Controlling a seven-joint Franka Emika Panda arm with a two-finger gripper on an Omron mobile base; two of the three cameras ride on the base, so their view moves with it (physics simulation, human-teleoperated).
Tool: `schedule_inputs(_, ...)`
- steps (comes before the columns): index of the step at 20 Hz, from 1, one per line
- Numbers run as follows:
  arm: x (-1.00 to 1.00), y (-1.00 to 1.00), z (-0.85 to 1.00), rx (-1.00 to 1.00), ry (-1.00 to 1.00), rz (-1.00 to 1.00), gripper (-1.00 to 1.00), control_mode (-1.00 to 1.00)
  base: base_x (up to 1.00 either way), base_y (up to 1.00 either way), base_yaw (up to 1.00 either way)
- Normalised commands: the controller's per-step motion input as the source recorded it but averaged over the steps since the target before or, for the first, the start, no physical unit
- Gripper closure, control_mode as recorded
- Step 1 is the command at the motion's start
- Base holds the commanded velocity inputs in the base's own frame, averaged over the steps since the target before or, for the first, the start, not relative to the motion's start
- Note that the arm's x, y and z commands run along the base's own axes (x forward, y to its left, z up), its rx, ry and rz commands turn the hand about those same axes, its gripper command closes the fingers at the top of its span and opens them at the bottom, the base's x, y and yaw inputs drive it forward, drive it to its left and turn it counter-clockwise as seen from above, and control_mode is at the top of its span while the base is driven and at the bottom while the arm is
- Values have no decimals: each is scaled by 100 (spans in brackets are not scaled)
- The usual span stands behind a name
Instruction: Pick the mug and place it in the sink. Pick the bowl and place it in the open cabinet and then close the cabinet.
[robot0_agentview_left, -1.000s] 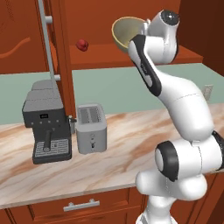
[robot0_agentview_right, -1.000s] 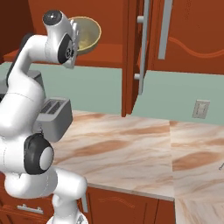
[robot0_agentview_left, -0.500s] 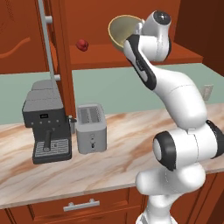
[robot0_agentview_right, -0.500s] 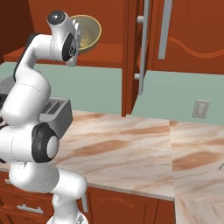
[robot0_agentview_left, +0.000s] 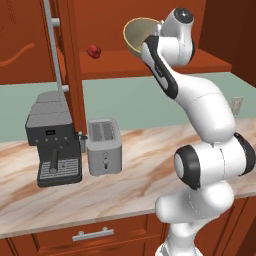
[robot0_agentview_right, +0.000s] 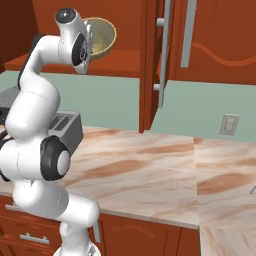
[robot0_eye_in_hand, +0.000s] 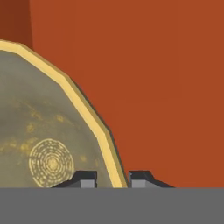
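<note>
matt speckled bowl (robot0_eye_in_hand: 39, 131), glossy wood cabinet (robot0_agentview_left: 150, 62), veined marble counter (robot0_agentview_left: 130, 185)

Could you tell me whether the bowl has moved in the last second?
Yes. In the left base view the bowl has shifted slightly left, toward the small red thing in the cabinet.

Olive-gold bowl (robot0_eye_in_hand: 48, 131) with speckled yellow inside against reddish-brown cabinet (robot0_eye_in_hand: 153, 65).

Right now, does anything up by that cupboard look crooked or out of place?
Yes: the wide olive-gold bowl is tipped on its side in the open reddish-brown wooden cabinet, its thin rim pinched between the robot's fingers. A small red object sits on the shelf; I can't tell what it is.
</note>
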Motion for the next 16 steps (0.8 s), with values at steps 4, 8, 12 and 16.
schedule_inputs(4, 23, 2, -9, 0, -6, 0, -100, -100, 0, 0, 0)
schedule_inputs(8, 2, 0, 8, 0, -26, 0, -100, -100, 0, 0, 0)
schedule_inputs(12, -1, 0, 0, 0, -23, 0, -100, -100, 0, 0, 0)
schedule_inputs(16, -34, 0, 0, 2, -21, 0, -100, -100, 0, 0, 0)
